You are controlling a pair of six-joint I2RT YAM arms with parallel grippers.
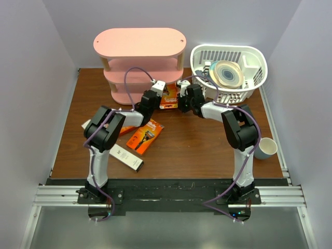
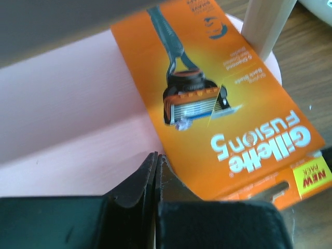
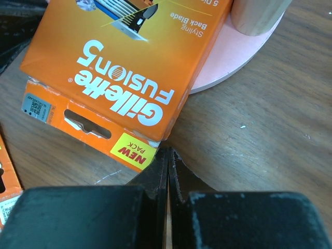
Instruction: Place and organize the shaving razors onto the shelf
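Logged toward 8 o'clock on the table: slim whitish boxes (image 1: 126,157) and a spare orange pack (image 1: 145,136), not yet shelved. Found left gripper (image 2: 156,158) with jaws pressed together, pinching nothing, tip just beside the Gillette Fusion5 pack (image 2: 249,93); pack partly on the pink shelf's (image 1: 140,44) lowest board, 5 o'clock end, beside a wooden post (image 2: 264,26). Found right gripper (image 3: 167,153) likewise closed, empty, at the overhanging corner. Probably best: nudge toward 11 o'clock, slowly, keeping clear of the post.

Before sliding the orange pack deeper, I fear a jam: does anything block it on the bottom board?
Only the wooden post, close beside the orange pack; the bottom board ahead looks bare.
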